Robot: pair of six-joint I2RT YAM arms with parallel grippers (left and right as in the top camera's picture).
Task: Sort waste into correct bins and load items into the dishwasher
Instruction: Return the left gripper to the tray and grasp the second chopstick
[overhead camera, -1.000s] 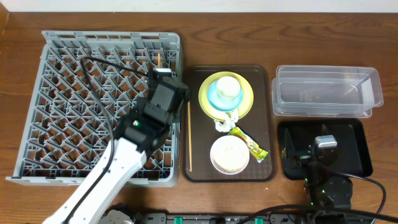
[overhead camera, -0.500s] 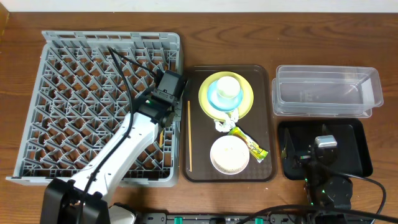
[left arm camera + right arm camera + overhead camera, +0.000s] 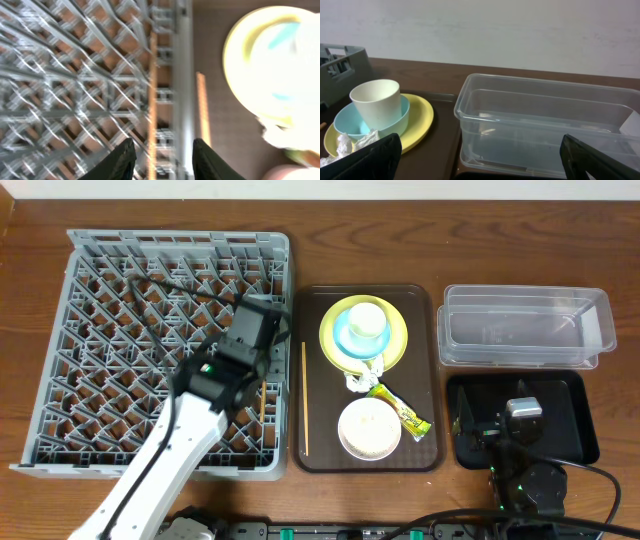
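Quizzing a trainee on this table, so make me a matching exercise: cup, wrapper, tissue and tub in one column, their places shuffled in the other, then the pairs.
Column one
1. cup
2. wrapper
3. tissue
4. tub

Column two
A. empty, right of the brown tray
B. on the plate, against the blue bowl
C. inside the blue bowl
D. flat on the brown tray, beside the white bowl

Pairs: 1-C, 2-D, 3-B, 4-A

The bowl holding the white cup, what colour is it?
Light blue. The bowl shows best in the right wrist view.
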